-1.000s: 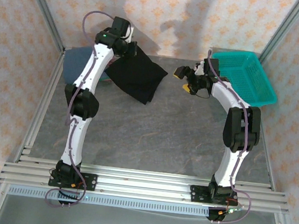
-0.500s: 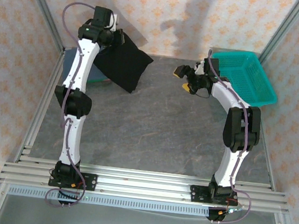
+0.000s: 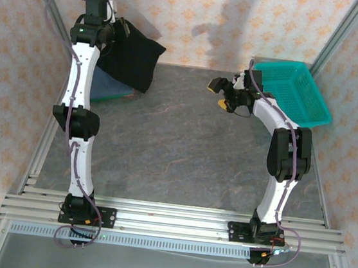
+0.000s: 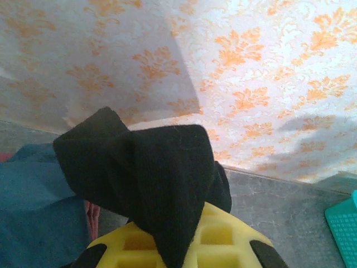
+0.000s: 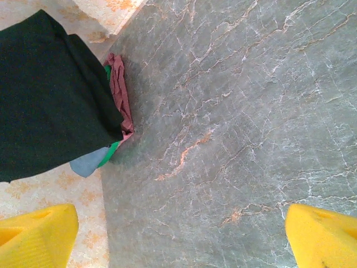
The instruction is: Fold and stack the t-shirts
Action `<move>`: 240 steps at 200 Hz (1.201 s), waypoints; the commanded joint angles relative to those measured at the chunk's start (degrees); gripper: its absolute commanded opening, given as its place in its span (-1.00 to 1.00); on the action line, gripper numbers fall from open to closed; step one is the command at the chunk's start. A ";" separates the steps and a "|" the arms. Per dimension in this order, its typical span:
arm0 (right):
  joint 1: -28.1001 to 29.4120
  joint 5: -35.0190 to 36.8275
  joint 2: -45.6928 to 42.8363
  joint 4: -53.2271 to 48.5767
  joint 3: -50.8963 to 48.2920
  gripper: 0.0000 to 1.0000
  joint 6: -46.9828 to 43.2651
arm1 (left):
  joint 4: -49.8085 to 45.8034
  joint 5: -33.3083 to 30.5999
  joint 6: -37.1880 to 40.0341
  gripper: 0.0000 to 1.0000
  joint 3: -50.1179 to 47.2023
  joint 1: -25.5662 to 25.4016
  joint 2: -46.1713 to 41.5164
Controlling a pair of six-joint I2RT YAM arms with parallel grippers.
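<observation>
Wallpapered wall (image 3: 180, 11) backs black t-shirt (image 3: 135, 56), its length slanting down-right.

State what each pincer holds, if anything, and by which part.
Left pincer grips the black t-shirt by a bunched fold at its top; the rest hangs. Right pincer stands open, holding nothing.

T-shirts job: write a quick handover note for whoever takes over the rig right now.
Left hand: shut on the black t-shirt, which hangs above the far-left corner.
Right hand: open, empty, hovering beside the teal basket.
Done: a slate-blue shirt, a green shirt and a red shirt lie piled in that corner.
Left: probably lower the black one onto the pile and release.
</observation>
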 commanded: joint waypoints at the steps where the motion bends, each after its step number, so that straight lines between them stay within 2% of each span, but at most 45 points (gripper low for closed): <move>1: 0.15 -1.28 0.42 2.31 -1.27 0.93 0.77 | 2.92 1.32 -0.09 -1.00 2.15 1.77 -4.18; 88: 0.12 -1.19 0.18 3.24 -2.60 0.97 1.91 | -2.53 1.49 2.59 -1.00 0.92 8.27 -3.30; 141: 0.10 -0.76 0.42 3.42 -2.78 0.97 2.83 | -2.49 2.26 3.36 -1.00 -6.33 11.86 -3.97; 192: 0.13 -0.05 0.58 1.96 -2.54 0.99 2.91 | 4.83 2.14 1.27 -1.00 -23.02 16.79 -5.81; 240: 0.22 1.00 0.36 -1.74 -2.52 0.99 1.83 | 4.76 3.69 2.12 -1.00 -21.90 20.51 0.86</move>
